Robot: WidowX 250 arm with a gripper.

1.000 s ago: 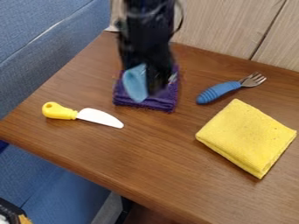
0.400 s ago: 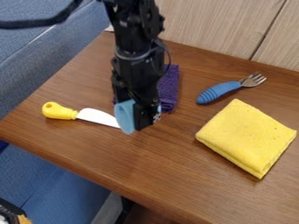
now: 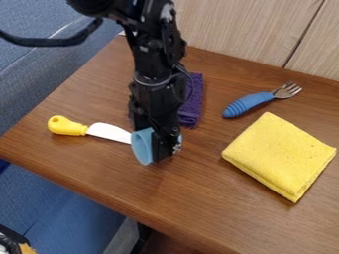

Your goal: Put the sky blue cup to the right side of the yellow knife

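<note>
Since a place to the right of the yellow knife (image 3: 67, 126) is wanted, the sky blue cup (image 3: 142, 146) is held tipped near the blade (image 3: 109, 132), clamped in the gripper (image 3: 165, 149), presumably so it can be released there.

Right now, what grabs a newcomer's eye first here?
Probably the black gripper, hanging over the wooden table just right of the yellow knife's white blade, with the sky blue cup tilted at its left side. Next, the bright yellow folded cloth at the table's right, below the blue-handled fork.
</note>
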